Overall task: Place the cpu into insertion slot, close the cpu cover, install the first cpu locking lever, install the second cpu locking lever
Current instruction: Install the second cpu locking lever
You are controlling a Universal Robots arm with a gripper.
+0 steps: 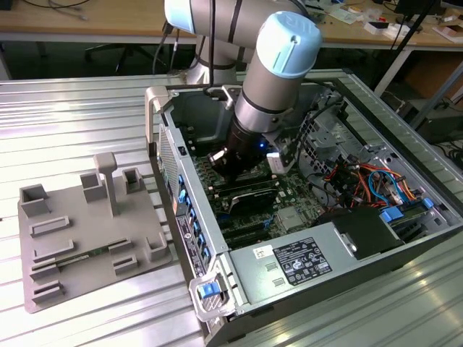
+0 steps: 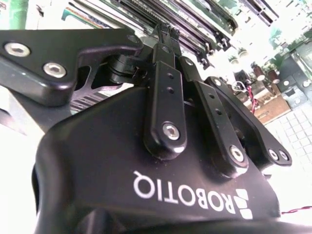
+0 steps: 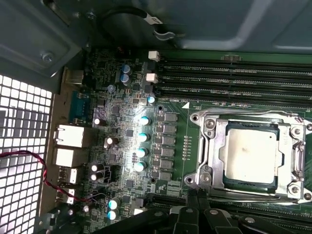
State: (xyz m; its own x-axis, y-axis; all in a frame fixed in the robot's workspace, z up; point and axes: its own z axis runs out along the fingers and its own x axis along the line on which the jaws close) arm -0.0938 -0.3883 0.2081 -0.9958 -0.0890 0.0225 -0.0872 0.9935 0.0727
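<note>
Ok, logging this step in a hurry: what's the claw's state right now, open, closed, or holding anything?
Claw: shut, fingers together with nothing seen between them, low over the board inside the computer case.

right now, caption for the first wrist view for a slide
CPU seated in the socket with the cover closed over it.

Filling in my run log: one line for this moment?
cpu: seated in slot | cover: down over cpu | gripper: inside case, above motherboard | holding: nothing
</note>
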